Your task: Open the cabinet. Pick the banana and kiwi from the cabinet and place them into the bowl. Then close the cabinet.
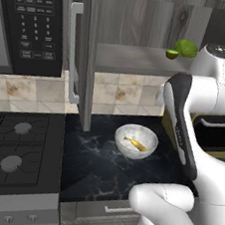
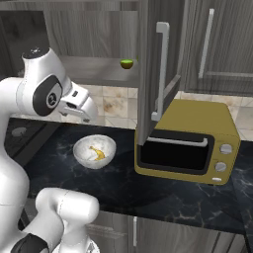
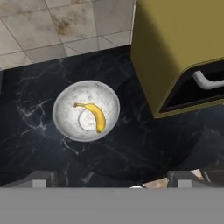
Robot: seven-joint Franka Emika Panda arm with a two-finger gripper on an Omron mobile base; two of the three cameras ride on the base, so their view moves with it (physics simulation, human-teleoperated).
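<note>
While my gripper [image 3: 109, 180] hangs above the black marble counter [image 3: 131, 148] with its fingers spread as wide as they go and nothing between them, the banana [image 3: 94, 114] lies inside the bowl [image 3: 65, 100] below me. The cabinet [image 1: 84, 55] stands open, and the kiwi [image 1: 172, 54] sits on its grey shelf [image 1: 126, 58], just beside a larger green fruit [image 1: 187, 48]. A yellow toaster oven [image 2: 188, 141] stands on the counter near the bowl.

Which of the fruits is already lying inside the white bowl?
The banana, curved and yellow, lies in the bowl. The kiwi and the larger green fruit sit on the cabinet shelf.
</note>
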